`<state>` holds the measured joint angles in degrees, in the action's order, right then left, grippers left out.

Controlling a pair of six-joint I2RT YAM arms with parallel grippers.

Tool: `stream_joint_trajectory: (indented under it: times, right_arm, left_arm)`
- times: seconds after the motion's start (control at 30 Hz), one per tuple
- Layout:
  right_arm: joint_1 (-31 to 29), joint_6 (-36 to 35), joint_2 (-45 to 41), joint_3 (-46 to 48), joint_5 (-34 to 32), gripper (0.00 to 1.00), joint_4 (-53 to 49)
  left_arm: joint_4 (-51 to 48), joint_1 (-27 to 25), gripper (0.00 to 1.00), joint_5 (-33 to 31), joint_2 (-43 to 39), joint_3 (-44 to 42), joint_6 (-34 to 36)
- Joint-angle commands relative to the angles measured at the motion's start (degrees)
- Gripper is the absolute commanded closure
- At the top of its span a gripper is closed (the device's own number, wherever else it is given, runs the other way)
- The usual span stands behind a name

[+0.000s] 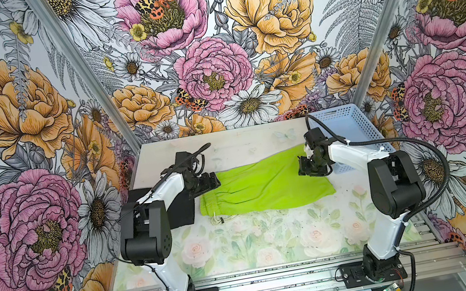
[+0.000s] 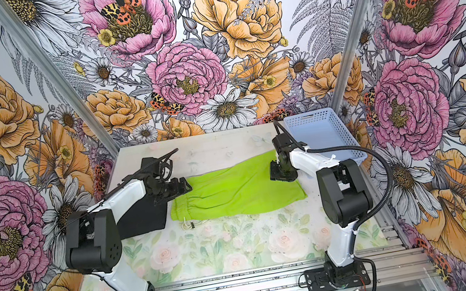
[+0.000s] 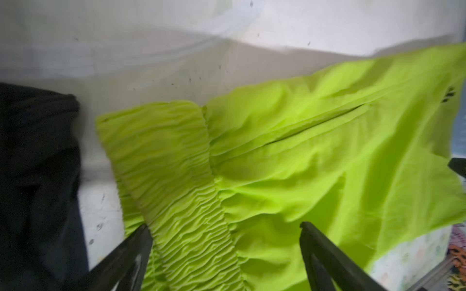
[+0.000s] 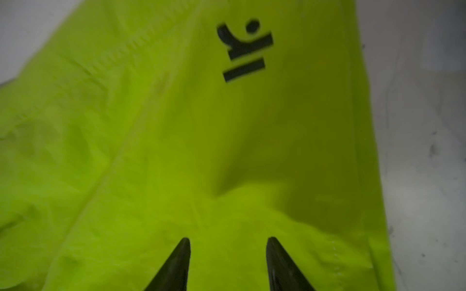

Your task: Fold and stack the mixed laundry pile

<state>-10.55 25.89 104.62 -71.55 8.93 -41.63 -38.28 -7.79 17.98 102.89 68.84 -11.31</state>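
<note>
The lime-green shorts (image 1: pixel 264 186) (image 2: pixel 233 191) lie folded flat across the middle of the table, waistband to the left, with the drawstring ends (image 1: pixel 218 220) trailing at the front. The black T-shirt (image 1: pixel 180 209) (image 2: pixel 144 218) lies folded just left of them, partly under my left arm. My left gripper (image 1: pixel 215 182) (image 2: pixel 187 187) (image 3: pixel 224 225) is open wide over the gathered waistband (image 3: pixel 176 176), holding nothing. My right gripper (image 1: pixel 304 166) (image 2: pixel 275 174) (image 4: pixel 228 238) is open over the leg end of the shorts (image 4: pixel 151 151), near the black logo (image 4: pixel 244 50).
A light-blue perforated basket (image 1: pixel 347 127) (image 2: pixel 318 128) stands at the back right corner, just behind my right arm. Bare floral table surface (image 1: pixel 258 244) stretches in front of the garments, and a pale strip (image 1: pixel 241 145) lies behind them.
</note>
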Motion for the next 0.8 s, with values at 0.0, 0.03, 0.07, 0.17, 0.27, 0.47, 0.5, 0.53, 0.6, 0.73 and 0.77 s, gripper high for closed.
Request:
stream_joint_trajectory:
  times: [0.0,0.03,0.07,0.17,0.27,0.47,0.5,0.53,0.6,0.73,0.77]
  right_arm:
    - [0.7,-0.3,1.3,0.7,-3.0,0.49,3.2]
    - [0.8,-0.6,1.9,1.2,-3.5,0.49,3.1]
    - [1.0,-1.0,2.3,1.7,-4.3,0.50,2.9]
    - [2.4,-2.2,2.8,2.6,-6.0,0.50,1.2]
    - [4.8,-3.8,4.1,2.4,-6.3,0.50,0.1]
    - [7.3,-6.8,8.3,-2.3,-7.4,0.51,-2.0]
    - [7.4,-7.1,8.7,-3.1,-7.4,0.51,-2.3]
    - [7.4,-7.3,9.1,-4.0,-7.4,0.51,-2.6]
    - [7.6,-7.7,9.7,-5.3,-7.4,0.51,-3.0]
    - [8.0,-8.0,10.2,-6.6,-6.9,0.51,-3.4]
    - [8.0,-7.9,10.3,-6.7,-6.8,0.51,-3.4]
  left_arm:
    - [-0.3,-0.6,0.21,-2.4,5.8,2.9,0.5]
    - [-0.7,-0.8,0.25,-1.9,7.2,3.3,0.3]
    - [-1.1,-1.1,0.27,-1.2,8.3,3.6,0.2]
    - [-3.2,-2.7,0.29,-0.5,10.2,4.1,0.2]
    - [-3.4,-3.6,0.30,0.6,10.8,3.3,-0.6]
    - [-3.3,-2.8,0.18,1.9,5.9,2.7,-2.3]
    - [-3.2,-2.7,0.13,1.4,3.8,2.6,-2.3]
    - [-3.1,-2.2,0.08,0.6,0.9,2.4,-2.2]
    - [-2.8,-0.6,0.03,0.3,-4.0,1.7,-1.7]
    - [-2.4,4.0,0.05,0.8,-7.6,-1.3,-0.4]
    - [-2.4,4.8,0.06,1.2,-7.2,-2.0,-0.2]
